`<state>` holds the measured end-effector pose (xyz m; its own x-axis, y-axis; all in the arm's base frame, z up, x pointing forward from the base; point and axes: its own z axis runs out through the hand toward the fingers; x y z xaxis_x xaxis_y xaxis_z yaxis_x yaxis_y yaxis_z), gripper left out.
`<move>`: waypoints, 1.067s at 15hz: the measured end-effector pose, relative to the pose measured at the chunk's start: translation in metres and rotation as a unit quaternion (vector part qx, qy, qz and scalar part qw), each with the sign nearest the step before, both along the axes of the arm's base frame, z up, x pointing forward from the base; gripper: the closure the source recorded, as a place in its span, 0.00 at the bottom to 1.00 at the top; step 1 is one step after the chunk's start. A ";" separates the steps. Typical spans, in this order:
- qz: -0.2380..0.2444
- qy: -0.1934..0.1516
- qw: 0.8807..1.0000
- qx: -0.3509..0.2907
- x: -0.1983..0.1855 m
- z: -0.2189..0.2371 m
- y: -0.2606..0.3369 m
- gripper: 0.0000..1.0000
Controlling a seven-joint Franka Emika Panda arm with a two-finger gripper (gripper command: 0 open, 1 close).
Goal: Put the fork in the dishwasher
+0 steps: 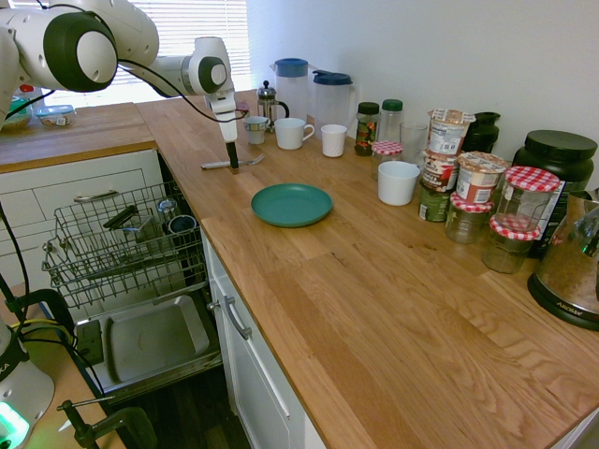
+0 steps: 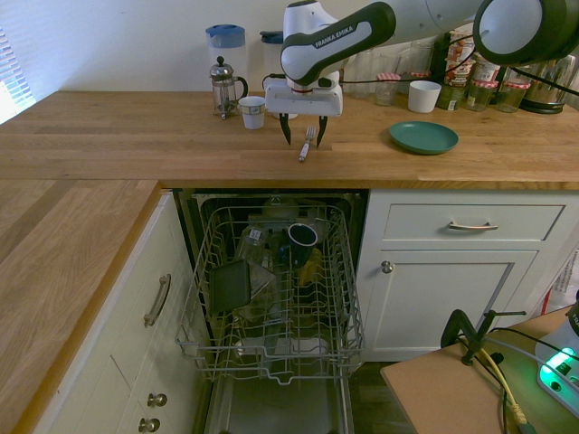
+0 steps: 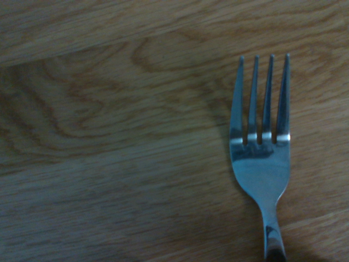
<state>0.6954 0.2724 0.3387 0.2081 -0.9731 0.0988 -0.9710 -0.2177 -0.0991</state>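
**q:** where was the fork sitting?

**me:** slim shiny metal fork [image 2: 306,145], four thin tines, lay flat on the grainy oak countertop [image 2: 136,136]. i had the gripper [image 2: 304,132] hanging straight down over it, dark fingers [image 2: 287,129] spread wide, one on each side of the fork, gripping nothing.

**q:** and the dishwasher?

**me:** dishwasher [image 2: 271,298] stood open below the counter edge, grey wire rack pulled out with cups inside. a round matte teal plate [image 2: 423,137] sat well apart from the fork.
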 end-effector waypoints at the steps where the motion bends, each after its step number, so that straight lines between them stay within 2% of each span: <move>1: 0.000 0.000 1.000 0.001 0.001 0.000 0.001 1.00; 16: 0.003 0.006 1.000 0.002 0.003 0.002 -0.005 1.00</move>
<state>0.6984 0.2677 0.3404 0.2156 -0.9721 0.0918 -0.9707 -0.2236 -0.0879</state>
